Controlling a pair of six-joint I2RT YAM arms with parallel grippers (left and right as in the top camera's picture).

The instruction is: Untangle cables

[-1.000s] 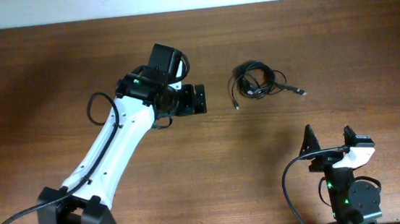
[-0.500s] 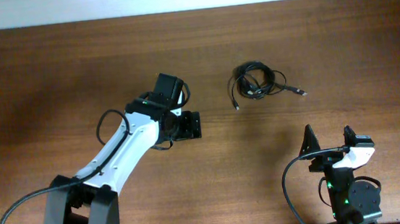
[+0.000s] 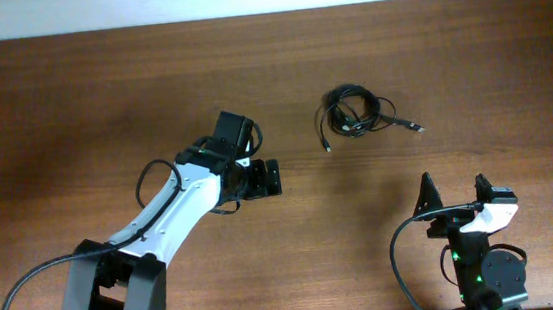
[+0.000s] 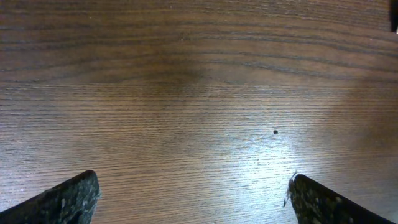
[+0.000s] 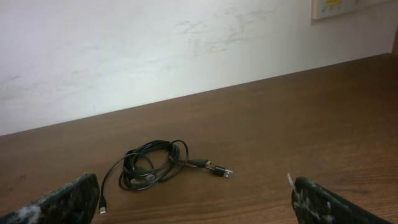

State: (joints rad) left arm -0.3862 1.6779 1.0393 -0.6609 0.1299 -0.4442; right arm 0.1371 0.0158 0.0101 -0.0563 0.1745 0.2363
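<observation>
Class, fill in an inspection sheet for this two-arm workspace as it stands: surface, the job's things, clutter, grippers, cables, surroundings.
Surface: brown wooden table; one dark speck in the left wrist view.
Job's things: thin black cables lie in one tangled bundle with plug ends trailing out; neither gripper touches them.
Clutter: nothing seen.
Grippers: left gripper open and empty, over bare wood left of the bundle; right gripper open and empty, near the front edge, facing the bundle.
Cables: thick black arm cables loop at each arm, apart from the bundle.
Surroundings: white wall behind the table, with a wall plate at upper right.
</observation>
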